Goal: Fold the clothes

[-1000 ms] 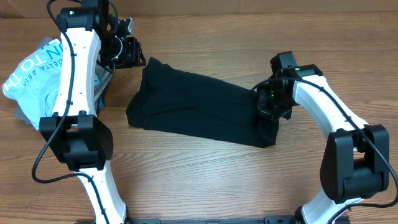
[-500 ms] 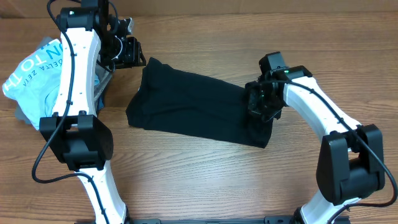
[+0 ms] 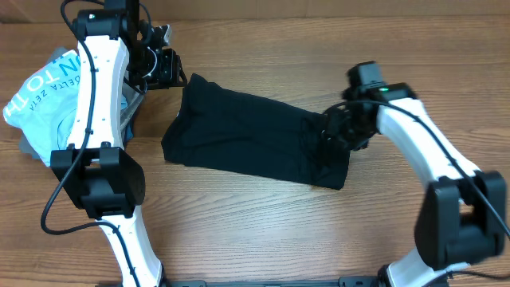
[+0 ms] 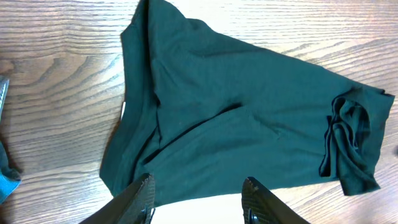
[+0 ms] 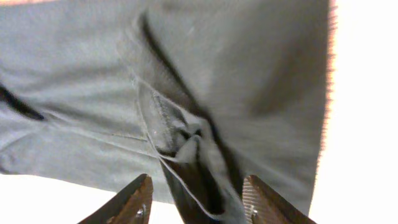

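overhead view: we find the black t-shirt (image 3: pixel 239 143) lying on the wooden table (image 3: pixel 263 231), folded into a long band that runs between the two arms. the right gripper (image 3: pixel 339 134) sits over the band's right end. in the right wrist view its fingers (image 5: pixel 134 202) stand apart, with a bunched fold of fabric lying between them, not pinched. the left gripper (image 3: pixel 163 68) hovers just beside the shirt's far left corner, its fingers (image 4: pixel 140 199) apart and holding nothing. a light blue shirt (image 3: pixel 40 88) lies at the table's left side, apart from the black one.
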